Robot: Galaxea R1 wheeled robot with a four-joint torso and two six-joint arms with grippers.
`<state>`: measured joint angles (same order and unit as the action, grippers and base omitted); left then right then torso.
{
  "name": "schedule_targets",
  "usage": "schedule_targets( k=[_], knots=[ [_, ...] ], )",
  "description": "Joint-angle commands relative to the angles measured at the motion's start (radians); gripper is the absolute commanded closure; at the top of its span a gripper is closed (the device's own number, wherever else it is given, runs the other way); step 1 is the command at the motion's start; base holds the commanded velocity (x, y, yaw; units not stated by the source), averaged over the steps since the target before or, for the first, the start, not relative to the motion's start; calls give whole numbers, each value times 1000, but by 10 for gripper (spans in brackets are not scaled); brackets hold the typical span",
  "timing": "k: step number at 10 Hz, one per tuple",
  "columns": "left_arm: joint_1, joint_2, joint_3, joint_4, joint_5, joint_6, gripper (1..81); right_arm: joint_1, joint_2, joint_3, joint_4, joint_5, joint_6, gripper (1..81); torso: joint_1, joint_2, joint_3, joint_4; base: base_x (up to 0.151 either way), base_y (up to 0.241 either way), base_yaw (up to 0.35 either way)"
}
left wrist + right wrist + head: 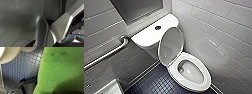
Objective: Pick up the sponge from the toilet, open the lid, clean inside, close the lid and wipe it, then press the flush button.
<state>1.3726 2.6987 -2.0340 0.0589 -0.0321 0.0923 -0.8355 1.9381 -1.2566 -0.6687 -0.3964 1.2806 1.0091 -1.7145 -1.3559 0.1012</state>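
We begin at the left, where the wrist view gives us dark grey robot parts and a thin blue cable. We cannot tell how the left gripper stands or whether it carries anything.

In the head view we see a metal grab bar slanting along the grey tiled wall. Below it the corner of a white fixture shows, too little of it for us to name it. Next comes the toilet, set in the corner of the room. The flush button sits dark and round in the middle of the flat tank top. The lid is raised and leans back against the tank, so the bowl lies open. Dark blue mosaic floor runs in front of it, and a wall of pale tiles stands beside it.

At the right, we see the right gripper closed on the sponge. The bright green sponge sits right at the gripper and very close to the wrist camera. It is held clear of the floor, which lies well beyond the gripper. A rounded white ceramic edge also lies beyond the gripper, apart from the sponge
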Motion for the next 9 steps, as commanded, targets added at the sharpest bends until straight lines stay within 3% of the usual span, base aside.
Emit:
schedule_targets(
  k=[1,3,4,5,6,7,9],
  knots=[
    [17,-17,24,1,86,3,10,-72,40,-41,-54,-29,-3,811,0,0,0,0,0,0,0],
    [10,-17,24,1,89,3,10,-148,107,-115,-126,8,-7,811,0,0,0,0,0,0,0],
    [4,-17,24,1,92,3,10,-193,139,-171,-144,57,-9,811,-64,100,0,0,0,0,0],
    [-3,-14,26,1,97,3,10,-224,164,-200,-149,103,-12,811,-67,104,0,0,0,0,0],
    [-16,-15,37,2,98,3,10,-257,200,-240,-163,128,-12,811,-141,220,62,0,0,0,0],
    [-28,-26,61,5,101,3,10,-279,228,-276,-170,129,-12,811,-95,146,53,0,0,0,0],
    [-60,-43,90,2,121,3,10,-328,256,-335,-193,174,-11,811,-136,213,109,0,0,0,0]
  ],
)
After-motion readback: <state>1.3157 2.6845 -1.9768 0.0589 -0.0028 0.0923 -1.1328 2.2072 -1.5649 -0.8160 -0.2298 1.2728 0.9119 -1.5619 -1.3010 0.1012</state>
